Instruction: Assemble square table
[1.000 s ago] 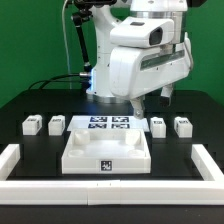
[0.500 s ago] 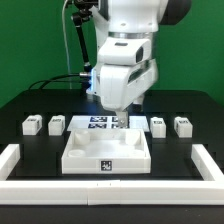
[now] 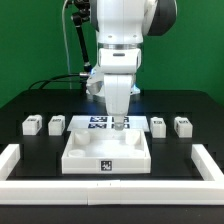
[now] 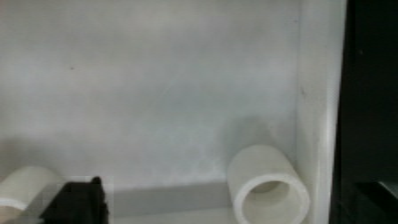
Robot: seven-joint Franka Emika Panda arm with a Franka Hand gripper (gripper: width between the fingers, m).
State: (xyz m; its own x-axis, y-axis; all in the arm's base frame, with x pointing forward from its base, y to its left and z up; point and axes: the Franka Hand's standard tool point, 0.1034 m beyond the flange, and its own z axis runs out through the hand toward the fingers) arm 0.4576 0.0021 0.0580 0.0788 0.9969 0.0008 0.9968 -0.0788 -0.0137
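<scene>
The square table slab (image 3: pixel 105 152) is white with a raised rim and a tag on its front wall, and lies at the table's middle. My gripper (image 3: pixel 119 125) hangs over the slab's back rim, open and empty. In the wrist view the slab's inner face (image 4: pixel 160 90) fills the picture, with one round corner socket (image 4: pixel 270 185) close by and another (image 4: pixel 22 190) at the edge. Two dark fingertips show; the gripper (image 4: pixel 228 208) holds nothing. Two block legs (image 3: pixel 32 125) (image 3: pixel 57 124) stand at the exterior view's left and two (image 3: pixel 158 125) (image 3: pixel 182 125) at its right.
The marker board (image 3: pixel 100 122) lies flat just behind the slab, partly under my gripper. A low white border rail (image 3: pixel 110 190) runs along the front and up both sides (image 3: pixel 9 158) (image 3: pixel 208 160). Black cables (image 3: pixel 55 82) trail at the back left.
The arm's wrist has swung from the exterior view's right toward the middle and turned upright, and the gripper has come down to the slab's back rim. The slab and legs have not moved.
</scene>
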